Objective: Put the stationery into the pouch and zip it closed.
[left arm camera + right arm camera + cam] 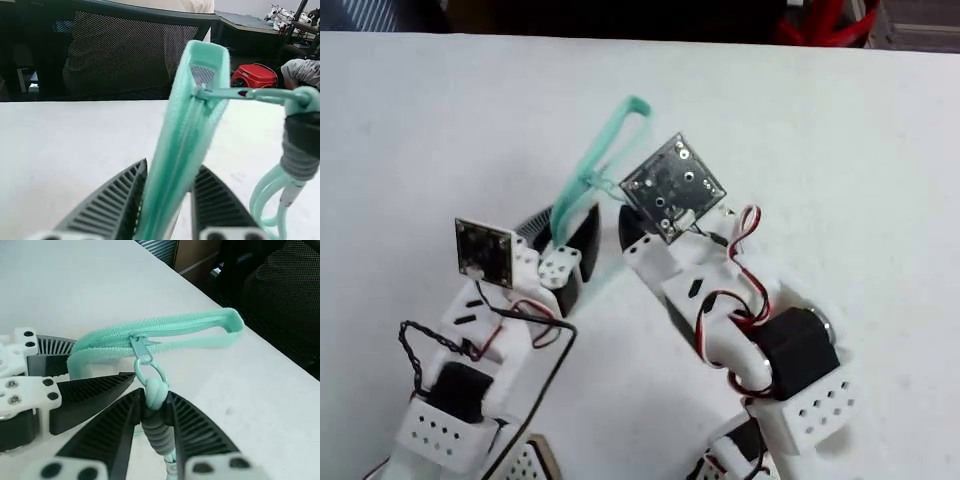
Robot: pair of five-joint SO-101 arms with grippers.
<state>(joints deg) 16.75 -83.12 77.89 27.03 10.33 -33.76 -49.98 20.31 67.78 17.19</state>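
Observation:
A mint-green pouch [605, 160] stands on edge above the white table [840, 130]. My left gripper [167, 200] is shut on the pouch [185, 150] at its lower end, with the black ribbed fingers [115, 200] on either side of it. The zipper slider [139, 345] sits partway along; beyond it the two zipper strips [200, 330] gape apart up to the far end. A ring and a knotted green cord [155, 390] hang from the slider. My right gripper [156, 407] is shut on that cord's knot, right beside the left gripper [75, 385].
Both arms crowd together at the table's near middle, with red and black cables [740, 300] looping over them. A mesh office chair [125, 55] and a red object [255, 75] stand beyond the far edge.

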